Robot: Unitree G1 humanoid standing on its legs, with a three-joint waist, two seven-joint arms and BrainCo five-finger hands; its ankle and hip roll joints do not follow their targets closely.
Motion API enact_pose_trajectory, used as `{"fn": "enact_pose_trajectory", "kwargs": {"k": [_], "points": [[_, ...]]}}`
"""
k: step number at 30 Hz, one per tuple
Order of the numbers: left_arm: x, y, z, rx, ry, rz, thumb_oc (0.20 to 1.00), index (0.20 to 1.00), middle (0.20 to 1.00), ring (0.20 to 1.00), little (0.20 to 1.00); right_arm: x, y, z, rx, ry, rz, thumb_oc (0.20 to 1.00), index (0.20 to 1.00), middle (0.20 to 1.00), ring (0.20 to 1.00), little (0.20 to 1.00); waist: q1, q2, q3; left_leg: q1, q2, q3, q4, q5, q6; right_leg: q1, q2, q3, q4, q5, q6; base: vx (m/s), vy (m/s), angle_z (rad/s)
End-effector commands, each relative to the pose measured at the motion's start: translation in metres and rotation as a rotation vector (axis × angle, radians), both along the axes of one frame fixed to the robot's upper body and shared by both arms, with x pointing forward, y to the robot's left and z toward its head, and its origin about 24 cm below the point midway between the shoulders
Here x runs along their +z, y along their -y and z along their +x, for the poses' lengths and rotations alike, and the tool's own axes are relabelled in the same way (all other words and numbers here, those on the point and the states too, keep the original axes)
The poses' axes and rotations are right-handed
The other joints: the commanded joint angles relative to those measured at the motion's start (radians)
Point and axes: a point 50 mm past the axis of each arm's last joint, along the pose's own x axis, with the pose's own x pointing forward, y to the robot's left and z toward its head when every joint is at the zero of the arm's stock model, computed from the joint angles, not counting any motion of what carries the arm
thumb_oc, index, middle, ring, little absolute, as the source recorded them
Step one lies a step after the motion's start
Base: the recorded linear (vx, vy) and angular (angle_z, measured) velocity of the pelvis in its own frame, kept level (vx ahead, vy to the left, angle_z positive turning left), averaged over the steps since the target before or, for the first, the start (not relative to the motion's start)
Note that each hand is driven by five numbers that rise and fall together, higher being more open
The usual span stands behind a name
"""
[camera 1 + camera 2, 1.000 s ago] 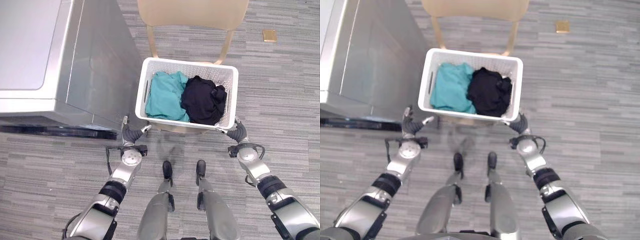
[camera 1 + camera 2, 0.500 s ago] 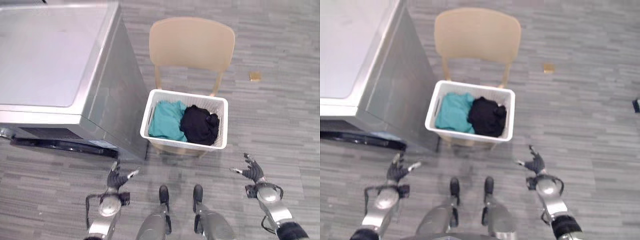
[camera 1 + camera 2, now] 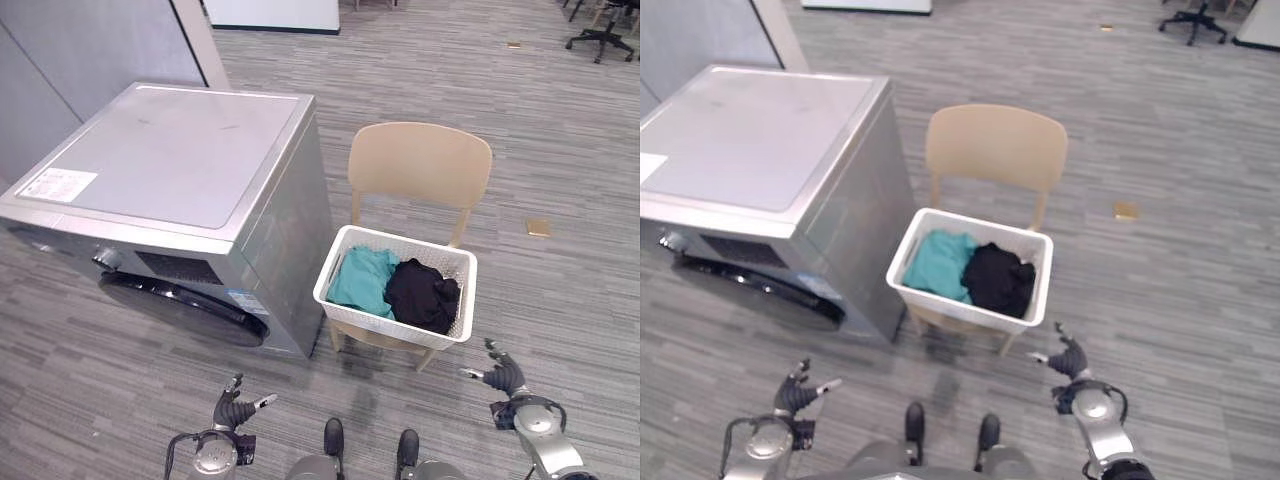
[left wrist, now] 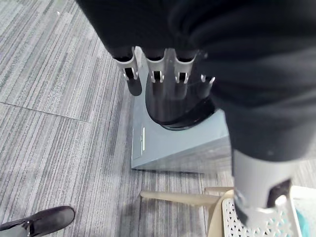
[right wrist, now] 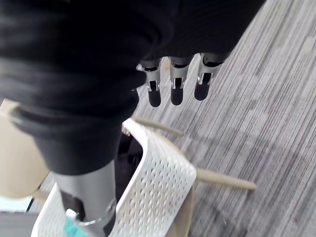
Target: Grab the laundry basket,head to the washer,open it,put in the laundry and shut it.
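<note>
A white perforated laundry basket (image 3: 392, 326) stands on the seat of a tan chair (image 3: 420, 166). In it lie a teal garment (image 3: 362, 280) and a black one (image 3: 422, 295). To its left is the silver washer (image 3: 170, 160), its dark round door (image 3: 182, 301) shut. My left hand (image 3: 235, 405) hovers well above the floor in front of the washer, open. My right hand (image 3: 503, 378) is open too, a little short of the basket's near right corner and not touching it. The right wrist view shows straight fingers (image 5: 177, 84) above the basket's wall (image 5: 158, 182).
A grey partition (image 3: 90, 50) rises behind the washer. A small tan plate (image 3: 539, 227) lies on the carpet right of the chair. An office chair's base (image 3: 598, 40) shows at the far right. Open carpet lies before the washer.
Both hands have come away from the basket's near corners and now sit well short of it. The camera has pulled back and lifted, so the whole washer shows.
</note>
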Motion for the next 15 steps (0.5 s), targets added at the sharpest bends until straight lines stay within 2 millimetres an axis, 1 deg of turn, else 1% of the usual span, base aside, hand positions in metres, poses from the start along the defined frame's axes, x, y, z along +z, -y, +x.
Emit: {"fn": "enact_pose_trajectory", "kwargs": {"k": [1, 2, 5, 7, 8, 9, 10, 11, 12, 13, 15], "points": [[-0.010, -0.011, 0.008, -0.040, -0.100, 0.114, 1.000, 1.000, 1.000, 1.000, 1.000, -0.025, 0.004, -0.004, -0.069, -0.134, 0.036, 1.000, 1.000, 1.000, 1.000, 1.000, -0.010, -0.032, -0.034, 0.026, 0.037, 0.029, 0.059, -0.071, -0.060, -0.023, -0.066, 0.063, 0.129, -0.182, 0.097, 0.06, 0.072, -0.16], [-0.019, -0.019, 0.008, -0.017, -0.173, 0.152, 1.000, 1.000, 1.000, 1.000, 1.000, -0.044, 0.005, -0.014, -0.060, -0.286, 0.034, 1.000, 1.000, 1.000, 1.000, 1.000, -0.010, -0.029, -0.054, 0.051, 0.030, 0.030, 0.044, -0.076, -0.058, -0.010, -0.069, 0.073, 0.125, -0.185, 0.100, 0.09, 0.036, -0.16], [-0.016, -0.021, 0.008, -0.009, -0.150, 0.148, 1.000, 1.000, 1.000, 1.000, 1.000, -0.044, -0.005, -0.012, -0.015, -0.271, 0.055, 1.000, 1.000, 1.000, 1.000, 1.000, -0.005, -0.028, -0.053, 0.054, 0.030, 0.023, 0.053, -0.082, -0.058, -0.002, -0.070, 0.073, 0.129, -0.191, 0.096, 0.05, 0.000, -0.15], [-0.013, -0.022, 0.011, 0.005, -0.118, 0.138, 1.000, 1.000, 1.000, 1.000, 1.000, -0.041, -0.014, -0.006, 0.005, -0.238, 0.086, 1.000, 1.000, 1.000, 1.000, 1.000, 0.002, -0.029, -0.036, 0.029, 0.026, 0.015, 0.089, -0.087, -0.059, -0.007, -0.072, 0.070, 0.132, -0.194, 0.091, -0.04, -0.007, 0.02], [-0.013, -0.022, 0.011, 0.006, -0.118, 0.138, 1.000, 1.000, 1.000, 1.000, 1.000, -0.041, -0.014, -0.006, 0.005, -0.238, 0.086, 1.000, 1.000, 1.000, 1.000, 1.000, 0.001, -0.029, -0.036, 0.027, 0.026, 0.014, 0.092, -0.088, -0.059, -0.008, -0.072, 0.069, 0.132, -0.194, 0.091, -0.12, -0.010, 0.15], [-0.009, -0.021, 0.016, 0.013, -0.088, 0.128, 1.000, 1.000, 1.000, 1.000, 1.000, -0.038, -0.018, -0.002, 0.008, -0.213, 0.101, 1.000, 1.000, 1.000, 1.000, 1.000, 0.005, -0.031, -0.019, -0.016, 0.021, 0.008, 0.132, -0.088, -0.065, -0.020, -0.077, 0.062, 0.135, -0.192, 0.089, -0.25, -0.003, 0.27], [0.001, -0.018, 0.030, 0.023, -0.010, 0.104, 1.000, 1.000, 1.000, 1.000, 1.000, -0.032, -0.025, 0.007, 0.010, -0.159, 0.134, 1.000, 1.000, 1.000, 1.000, 1.000, 0.017, -0.035, 0.014, -0.107, 0.011, 0.004, 0.215, -0.090, -0.081, -0.053, -0.094, 0.036, 0.134, -0.185, 0.086, -0.30, 0.015, 0.40], [0.006, -0.015, 0.034, 0.028, 0.025, 0.087, 1.000, 1.000, 1.000, 1.000, 1.000, -0.029, -0.027, 0.010, 0.013, -0.136, 0.140, 1.000, 1.000, 1.000, 1.000, 1.000, 0.024, -0.034, 0.022, -0.130, 0.012, 0.007, 0.240, -0.091, -0.084, -0.062, -0.102, 0.020, 0.133, -0.183, 0.084, -0.24, 0.103, 0.83], [0.008, -0.013, 0.036, 0.039, 0.050, 0.073, 1.000, 1.000, 1.000, 1.000, 1.000, -0.027, -0.033, 0.013, 0.032, -0.126, 0.145, 1.000, 1.000, 1.000, 1.000, 1.000, 0.035, -0.035, 0.030, -0.154, 0.052, 0.027, 0.259, -0.091, -0.085, -0.062, -0.118, -0.022, 0.133, -0.188, 0.087, -0.08, 0.100, 1.16], [0.009, -0.013, 0.036, 0.039, 0.051, 0.073, 1.000, 1.000, 1.000, 1.000, 1.000, -0.027, -0.033, 0.013, 0.032, -0.126, 0.145, 1.000, 1.000, 1.000, 1.000, 1.000, 0.034, -0.035, 0.028, -0.158, 0.051, 0.026, 0.258, -0.088, -0.085, -0.065, -0.118, -0.024, 0.132, -0.187, 0.087, 0.00, 0.149, 1.30], [0.009, -0.009, 0.036, 0.036, 0.058, 0.058, 1.000, 1.000, 1.000, 1.000, 1.000, -0.029, -0.036, 0.012, 0.036, -0.136, 0.148, 1.000, 1.000, 1.000, 1.000, 1.000, 0.041, -0.036, 0.027, -0.155, 0.108, 0.063, 0.210, -0.059, -0.086, -0.050, -0.136, -0.061, 0.130, -0.187, 0.095, 0.10, 0.186, 1.16]]}}
